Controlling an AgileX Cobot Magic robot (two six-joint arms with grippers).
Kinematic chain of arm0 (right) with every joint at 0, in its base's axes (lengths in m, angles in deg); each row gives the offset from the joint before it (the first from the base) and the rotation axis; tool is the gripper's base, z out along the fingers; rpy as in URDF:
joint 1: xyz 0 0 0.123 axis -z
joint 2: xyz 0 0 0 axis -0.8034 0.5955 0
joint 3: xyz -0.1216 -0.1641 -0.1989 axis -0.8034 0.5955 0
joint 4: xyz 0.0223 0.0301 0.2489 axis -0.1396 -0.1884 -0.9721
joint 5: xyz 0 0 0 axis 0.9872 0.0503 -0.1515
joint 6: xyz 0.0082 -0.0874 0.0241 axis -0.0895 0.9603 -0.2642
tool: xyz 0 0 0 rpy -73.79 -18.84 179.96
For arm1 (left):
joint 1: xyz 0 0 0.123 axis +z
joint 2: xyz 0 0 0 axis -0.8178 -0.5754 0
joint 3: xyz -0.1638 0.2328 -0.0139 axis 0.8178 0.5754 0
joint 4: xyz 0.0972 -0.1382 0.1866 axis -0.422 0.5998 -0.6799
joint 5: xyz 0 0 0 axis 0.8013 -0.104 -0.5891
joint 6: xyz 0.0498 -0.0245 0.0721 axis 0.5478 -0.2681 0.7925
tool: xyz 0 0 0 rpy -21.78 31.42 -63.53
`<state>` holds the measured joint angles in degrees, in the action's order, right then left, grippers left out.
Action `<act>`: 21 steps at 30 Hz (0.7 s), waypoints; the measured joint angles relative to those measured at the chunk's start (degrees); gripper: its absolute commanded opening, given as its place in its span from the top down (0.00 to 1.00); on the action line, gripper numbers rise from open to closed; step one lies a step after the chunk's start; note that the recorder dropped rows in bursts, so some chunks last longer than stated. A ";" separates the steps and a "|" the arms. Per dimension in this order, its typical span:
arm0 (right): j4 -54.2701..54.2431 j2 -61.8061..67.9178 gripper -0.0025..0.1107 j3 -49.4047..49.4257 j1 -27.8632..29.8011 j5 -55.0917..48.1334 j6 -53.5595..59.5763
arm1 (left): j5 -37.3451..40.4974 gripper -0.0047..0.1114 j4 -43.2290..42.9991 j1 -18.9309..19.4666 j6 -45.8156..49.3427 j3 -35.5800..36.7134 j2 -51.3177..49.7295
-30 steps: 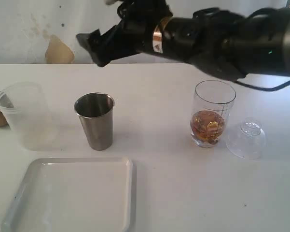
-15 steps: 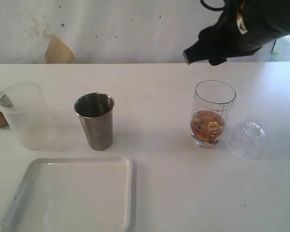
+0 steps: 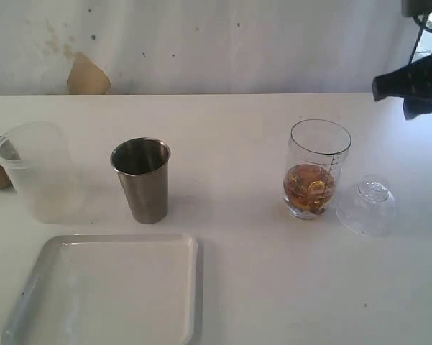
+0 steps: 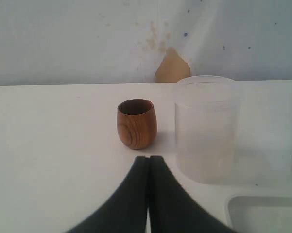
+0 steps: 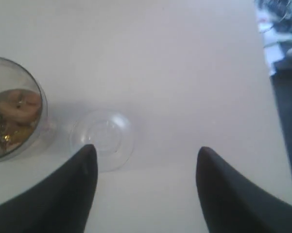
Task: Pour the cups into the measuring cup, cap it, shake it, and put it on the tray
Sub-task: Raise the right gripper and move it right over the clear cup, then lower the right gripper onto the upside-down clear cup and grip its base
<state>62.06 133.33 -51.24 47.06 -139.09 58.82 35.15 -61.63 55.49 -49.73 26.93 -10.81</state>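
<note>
Your table [image 3: 244, 280]: plain white, matte. Wall [image 3: 201, 43] behind: off-white, speckled, tan patch [image 3: 86, 75] at table line. Measuring cup [image 3: 318, 169] upright right of centre, uncapped, amber contents low inside. Dome cap [image 3: 366, 206] on table just beside it. Steel tumbler [image 3: 141, 180] upright left of centre, frosted cup [image 3: 36, 171] near it, wooden cup [image 4: 136, 123] beyond. Tray [image 3: 108, 287] front left. Your left gripper [image 4: 148, 158]: fingers pressed together, nothing held. Your right gripper [image 5: 146, 150]: fingers apart, holding nothing, above cap.
</note>
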 measured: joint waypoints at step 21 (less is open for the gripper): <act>-23.41 19.58 0.48 0.00 11.00 3.70 20.65 | 0.00 0.96 0.00 0.00 0.00 0.00 0.00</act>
<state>38.66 152.90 -51.24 58.06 -135.40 79.48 35.15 -61.63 55.49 -49.73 26.93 -10.81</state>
